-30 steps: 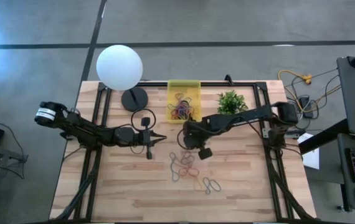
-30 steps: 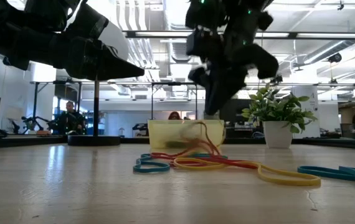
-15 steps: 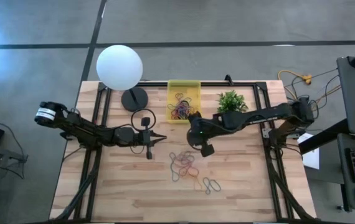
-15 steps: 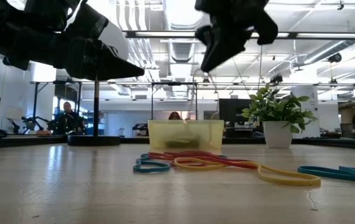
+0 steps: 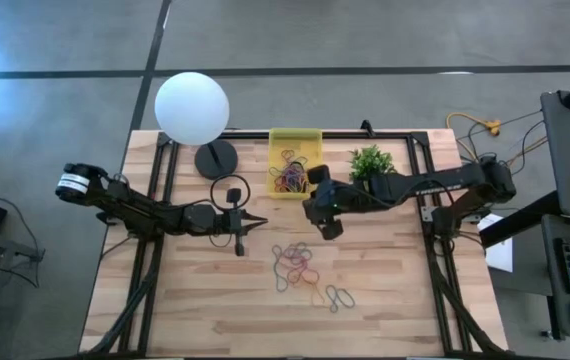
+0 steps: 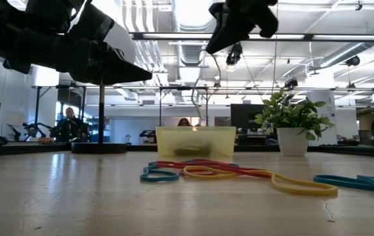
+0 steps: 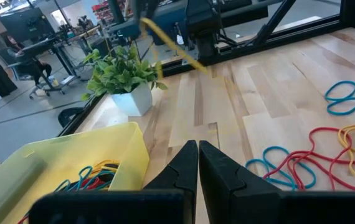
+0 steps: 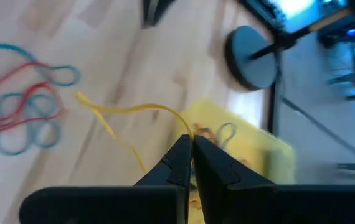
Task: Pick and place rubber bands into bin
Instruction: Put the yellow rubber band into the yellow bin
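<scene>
My right gripper (image 5: 311, 200) is shut on a yellow rubber band (image 8: 127, 112), high above the table just near of the yellow bin (image 5: 295, 160). The band also shows in the low view (image 6: 200, 85) and the left wrist view (image 7: 171, 40). The bin holds several coloured bands (image 5: 290, 176). A pile of loose bands (image 5: 300, 265) lies flat on the wood near of the gripper. My left gripper (image 5: 261, 222) is shut and empty, hovering left of the pile. My right gripper pinches the yellow band at one end of its loop (image 8: 186, 132) between its two fingertips. The fingers slant down from the table's right side. The band hangs slack below the fingertips (image 6: 212, 47), lifted clear of the table and the pile.
A white globe lamp (image 5: 192, 108) on a dark round base (image 5: 215, 158) stands left of the bin. A small green plant (image 5: 370, 163) in a white pot stands right of it. Black frame rails (image 5: 405, 135) run along the table's far and side edges.
My right gripper has risen and gone toward the far edge, toward the bin, staying shut. The yellow band has come up out of the pile and now hangs clear of the table. The rest of the pile has stayed put.
</scene>
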Controlling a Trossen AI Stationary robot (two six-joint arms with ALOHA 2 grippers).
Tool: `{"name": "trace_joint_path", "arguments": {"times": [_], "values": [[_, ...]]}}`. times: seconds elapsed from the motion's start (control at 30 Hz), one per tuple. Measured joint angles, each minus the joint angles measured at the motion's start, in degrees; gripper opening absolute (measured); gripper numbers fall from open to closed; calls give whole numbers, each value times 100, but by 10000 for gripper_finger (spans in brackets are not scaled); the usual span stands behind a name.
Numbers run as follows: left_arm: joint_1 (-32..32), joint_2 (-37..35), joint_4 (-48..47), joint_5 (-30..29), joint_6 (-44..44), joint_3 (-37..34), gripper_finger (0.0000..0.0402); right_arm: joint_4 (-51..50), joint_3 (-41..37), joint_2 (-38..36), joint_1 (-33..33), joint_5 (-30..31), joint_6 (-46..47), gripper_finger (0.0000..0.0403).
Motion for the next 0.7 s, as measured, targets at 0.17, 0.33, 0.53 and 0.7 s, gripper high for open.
{"name": "trace_joint_path", "arguments": {"times": [0.17, 0.33, 0.53, 0.7], "values": [[0, 0, 2, -1, -2, 0, 0, 247, 1, 9, -347, 12, -180, 8], [0, 0, 0, -1, -6, 0, 0, 337, 1, 9, -779, 6, -226, 8], [0, 0, 0, 1, -7, 0, 0, 564, 1, 9, -1292, -102, -302, 8], [-1, 0, 0, 1, -7, 0, 0, 841, -5, 10, -1768, -823, -322, 8]]}}
